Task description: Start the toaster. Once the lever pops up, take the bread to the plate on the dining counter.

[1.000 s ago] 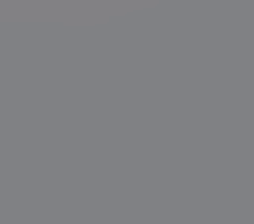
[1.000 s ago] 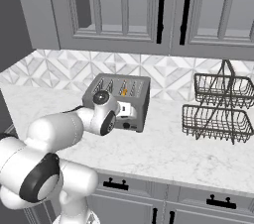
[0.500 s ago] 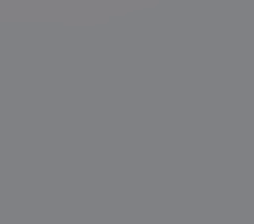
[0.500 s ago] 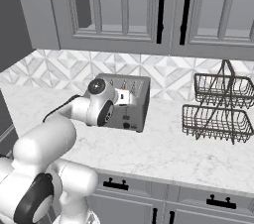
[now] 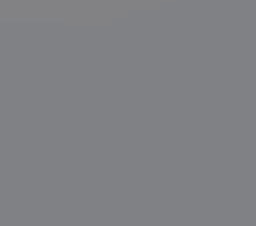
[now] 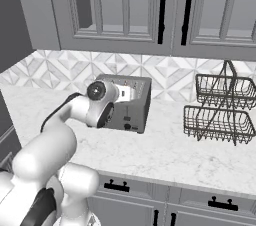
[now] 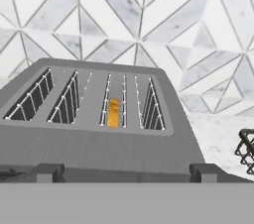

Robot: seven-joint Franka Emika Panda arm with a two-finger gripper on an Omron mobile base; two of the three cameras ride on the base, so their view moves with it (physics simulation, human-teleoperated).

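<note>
You have the arm (image 6: 75, 120) reaching forward over the white marble counter (image 6: 165, 155), wrist right in front of the toaster (image 6: 131, 101), covering the toaster's left front as the right base view sees it. The jaws themselves are hidden behind the wrist there, but the hand view shows the fingertips; the jaws stand wide, nothing between them

In the hand view you look down along the toaster (image 7: 94, 119) top from its front edge. Four slots run away from you toward 12 o'clock. The bread (image 7: 113, 113) sits low in the third slot from the left, showing as a small orange-tan patch between the wire guides, just left of centre. The other slots show wire guides alone

Two grey fingertips stick up at the bottom edge, one at 7 o'clock (image 7: 48, 171), one at 5 o'clock (image 7: 206, 171)

Chevron tile backsplash (image 7: 149, 25) fills 12 o'clock behind the toaster. A two-tier wire basket (image 6: 220, 110) stands on the counter at 3 o'clock of the toaster, well apart. Grey upper cabinets (image 6: 150, 10) with dark handles hang above
</note>
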